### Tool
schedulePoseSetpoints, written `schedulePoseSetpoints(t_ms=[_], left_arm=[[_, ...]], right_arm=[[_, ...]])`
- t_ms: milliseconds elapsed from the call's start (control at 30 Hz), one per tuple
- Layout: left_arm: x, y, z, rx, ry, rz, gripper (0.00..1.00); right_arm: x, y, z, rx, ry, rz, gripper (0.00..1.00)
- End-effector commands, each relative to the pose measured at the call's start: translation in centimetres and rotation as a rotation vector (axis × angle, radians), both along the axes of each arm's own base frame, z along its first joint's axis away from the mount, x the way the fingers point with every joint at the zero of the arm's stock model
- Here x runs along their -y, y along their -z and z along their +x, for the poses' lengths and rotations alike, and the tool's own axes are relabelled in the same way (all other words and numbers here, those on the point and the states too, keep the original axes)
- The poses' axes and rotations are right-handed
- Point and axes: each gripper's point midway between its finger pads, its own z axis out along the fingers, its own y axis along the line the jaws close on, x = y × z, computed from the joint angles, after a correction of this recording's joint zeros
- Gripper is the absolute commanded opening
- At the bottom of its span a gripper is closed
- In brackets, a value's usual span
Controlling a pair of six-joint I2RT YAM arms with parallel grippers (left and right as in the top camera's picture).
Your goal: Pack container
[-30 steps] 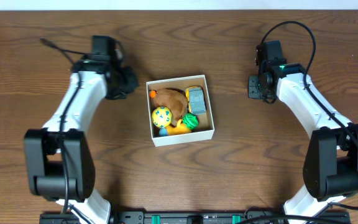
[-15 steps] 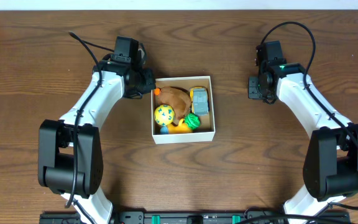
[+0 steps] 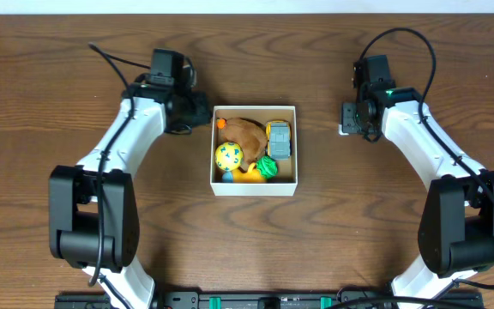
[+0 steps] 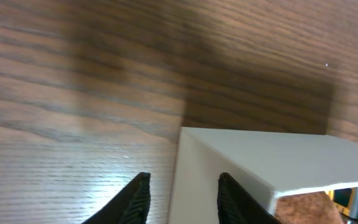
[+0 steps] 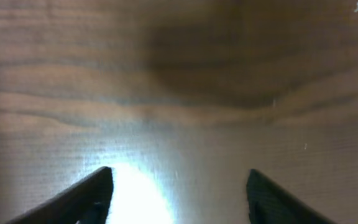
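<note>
The container [image 3: 255,189], a square white-walled box with a brown inside, sits mid-table. It holds a brown plush [image 3: 245,133], a yellow spotted ball [image 3: 227,156], a grey toy car [image 3: 278,138] and a green toy [image 3: 268,166]. My left gripper [image 3: 201,112] is at the box's far left corner. In the left wrist view the fingers [image 4: 182,183] are slightly apart with the white box corner [image 4: 260,162] right in front of them. My right gripper [image 3: 347,118] is open and empty over bare table to the right of the box; the right wrist view [image 5: 179,180] shows only wood.
The dark wooden table [image 3: 256,249] surrounds the box. Black cables run along both arms toward the near side.
My left arm swung right to the box's far left corner. The box shifted right and turned square to the table. The right arm stayed still.
</note>
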Motion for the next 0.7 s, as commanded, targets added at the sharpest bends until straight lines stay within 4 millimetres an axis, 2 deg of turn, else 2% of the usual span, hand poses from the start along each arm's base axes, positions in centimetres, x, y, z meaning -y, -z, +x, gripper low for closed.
schedulePoseSetpoints(t_ms=[0,33,67,133,167,300,400,533,667], left_arm=[[-2.2,-1.8,0.9,0.057,-0.019,0.011,0.55],[-2.9,-2.1,1.1,0.069,-0.037,0.021,0.62],[-3.8,-2.4,1.3,0.08,-0.058,0.036,0.65],[-5.3,-3.0,1.7,0.102,-0.094,0.06,0.84],[-6.1,-3.3,2.0,0.117,-0.113,0.071,0.98],[-9.0,-3.6,2.5,0.138,-0.183,0.118,0.98],[-10.3,-3.6,2.6,0.137,-0.213,0.12,0.98],[-12.4,-3.8,2.7,0.144,-0.261,0.135,0.98],[-16.7,-3.8,1.2,0.108,-0.371,0.372,0.98]], right_arm=[[0.1,-1.6,2.1,0.092,0.01,0.002,0.84],[0.0,-1.9,2.8,0.126,0.01,0.007,0.99],[-0.1,-2.4,3.6,0.161,0.011,0.012,0.99],[-0.2,-3.3,5.0,0.232,0.014,0.015,0.99],[-0.3,-3.7,5.6,0.262,0.011,0.017,0.99],[-0.5,-5.8,8.2,0.397,0.013,0.031,0.99],[-0.8,-7.3,9.4,0.473,0.013,0.044,0.99],[-0.3,-9.2,9.9,0.534,0.022,0.036,0.99],[1.0,-11.7,9.4,0.586,0.09,-0.003,0.99]])
